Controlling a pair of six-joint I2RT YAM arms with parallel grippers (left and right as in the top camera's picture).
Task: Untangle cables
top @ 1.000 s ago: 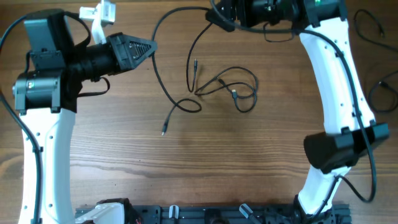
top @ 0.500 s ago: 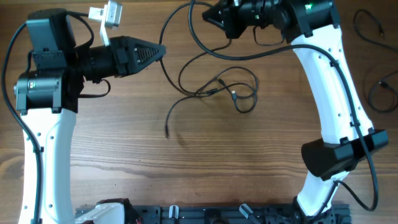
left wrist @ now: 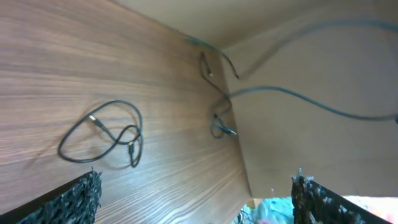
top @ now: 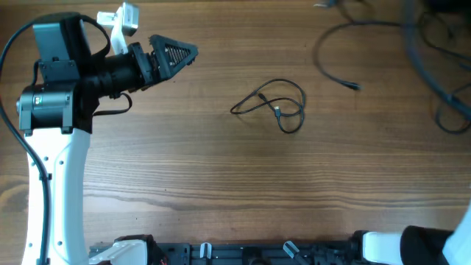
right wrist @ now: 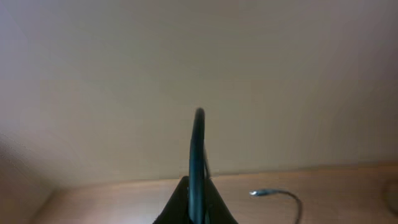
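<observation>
While our left pincer point(top: 188, 51) gapes empty, our right pincer point(right wrist: 198, 208) clamps a raised cable point(right wrist: 198, 146); looped cable point(top: 278, 110) lies on bench point(top: 221, 184).

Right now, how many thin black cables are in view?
3: a looped thin black cable at centre, a blurred lifted cable top right, another cable at the right edge; more may hide there.
</observation>
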